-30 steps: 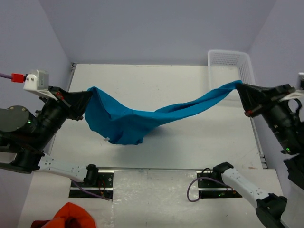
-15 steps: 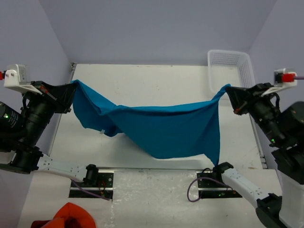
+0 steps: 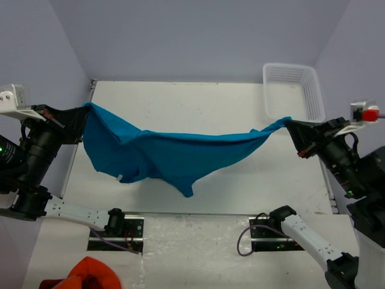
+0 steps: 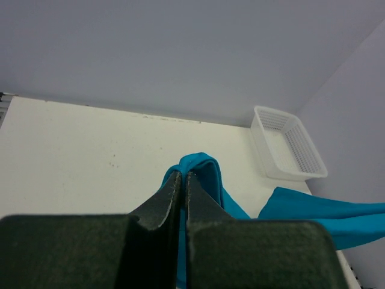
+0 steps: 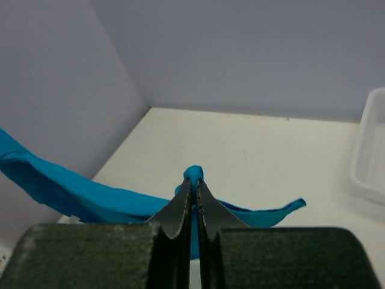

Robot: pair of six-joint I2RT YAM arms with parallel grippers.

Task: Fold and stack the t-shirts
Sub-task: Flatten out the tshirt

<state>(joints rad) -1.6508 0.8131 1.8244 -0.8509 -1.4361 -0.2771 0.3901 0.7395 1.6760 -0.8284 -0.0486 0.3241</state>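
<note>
In the overhead view, the left pincer [image 3: 83, 113] is found at the left edge of the frame, its jaws pressed together on one end of the teal-blue t-shirt [image 3: 174, 158]. In the left wrist view, a fold of fabric is seen pinched between the tips and protruding beyond them. A bunched orange-red cloth [image 3: 90, 274] is located in the lower left corner, well apart from the t-shirt.

The t-shirt is held stretched across the middle of the frame, over the white tabletop [image 3: 198, 99]. It sags between the two pincers, and a pointed portion reaches furthest toward the bottom of the frame, just left of centre. Whether it touches the tabletop cannot be told.

At the right, the right pincer [image 3: 291, 125] is clamped on the other end of the t-shirt, which is drawn into a narrow strip there. A white perforated basket [image 3: 314, 90] stands in the upper right corner of the tabletop, near the right pincer; its mesh floor and walls are visible.
</note>
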